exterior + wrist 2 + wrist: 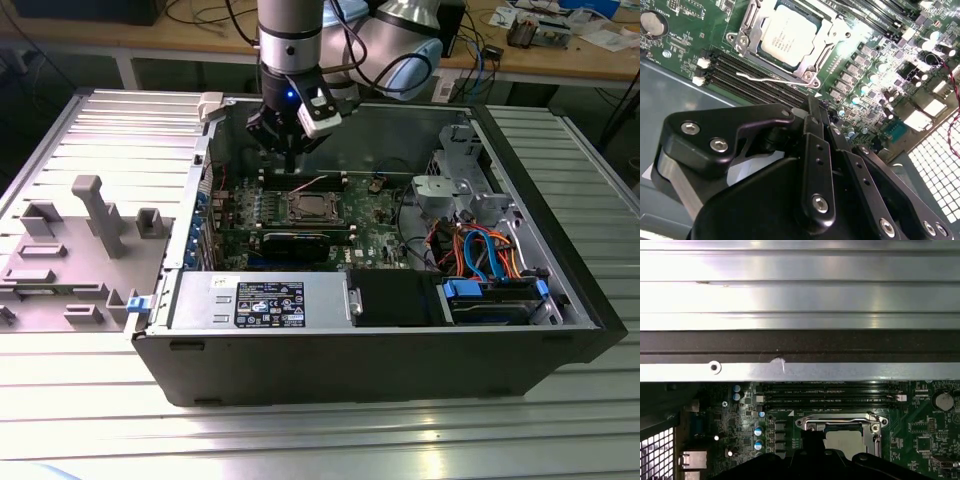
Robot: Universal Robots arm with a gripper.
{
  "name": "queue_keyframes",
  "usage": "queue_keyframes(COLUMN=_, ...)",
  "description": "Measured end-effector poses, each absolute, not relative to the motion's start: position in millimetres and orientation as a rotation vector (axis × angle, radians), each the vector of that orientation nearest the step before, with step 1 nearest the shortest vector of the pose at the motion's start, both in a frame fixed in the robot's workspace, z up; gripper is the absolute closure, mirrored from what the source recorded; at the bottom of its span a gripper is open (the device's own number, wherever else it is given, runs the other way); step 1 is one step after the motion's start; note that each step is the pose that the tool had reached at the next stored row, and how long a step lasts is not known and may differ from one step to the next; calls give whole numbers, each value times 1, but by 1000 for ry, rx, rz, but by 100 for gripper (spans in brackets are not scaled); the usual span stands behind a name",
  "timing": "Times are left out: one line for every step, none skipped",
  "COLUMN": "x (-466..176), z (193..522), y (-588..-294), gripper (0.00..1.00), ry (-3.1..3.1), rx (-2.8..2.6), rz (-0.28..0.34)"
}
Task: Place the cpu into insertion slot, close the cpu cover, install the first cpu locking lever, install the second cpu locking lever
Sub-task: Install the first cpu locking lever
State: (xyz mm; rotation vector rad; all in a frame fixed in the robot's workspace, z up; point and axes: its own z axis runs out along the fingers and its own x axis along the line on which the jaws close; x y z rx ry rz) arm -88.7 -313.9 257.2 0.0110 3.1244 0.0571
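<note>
The cpu [789, 37], a dull silver square, lies in the insertion slot [740, 40] on the green board inside the open case. The cpu cover [827, 47] lies flat around it as a silver frame. A thin wire locking lever [767, 78] sticks out loose over the black memory slots beside the socket. My gripper [812, 107] hangs above the board a short way from the socket, on the memory-slot side, fingers together and holding nothing. In the exterior view the gripper [290, 162] hovers over the far edge of the board, just behind the cpu [305, 207].
Long black memory slots [755, 75] run beside the socket. The case's far wall [800, 347] stands close behind the gripper. A power supply [260, 300] and a bundle of cables [480, 250] fill the near and right parts of the case. A grey fixture tray [70, 240] sits outside at the exterior view's left.
</note>
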Motion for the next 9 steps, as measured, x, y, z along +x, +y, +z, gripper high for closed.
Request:
queue_keyframes(x=-89, z=257, y=-314, gripper=89, ry=3124, rx=11, rz=74)
queue_keyframes(x=-89, z=257, y=-314, gripper=89, ry=3124, rx=13, rz=95)
queue_keyframes(x=-88, z=256, y=-314, gripper=89, ry=3121, rx=18, rz=140)
queue_keyframes(x=-88, z=256, y=-314, gripper=89, ry=3120, rx=19, rz=139)
queue_keyframes(x=-87, z=255, y=-314, gripper=89, ry=3118, rx=19, rz=136)
queue_keyframes(x=-86, z=255, y=-314, gripper=89, ry=3116, rx=19, rz=132)
queue_keyframes(x=-85, z=254, y=-314, gripper=89, ry=3115, rx=19, rz=128)
queue_keyframes(x=-84, z=254, y=-314, gripper=89, ry=3113, rx=19, rz=126)
queue_keyframes(x=-83, z=253, y=-314, gripper=89, ry=3112, rx=18, rz=123)
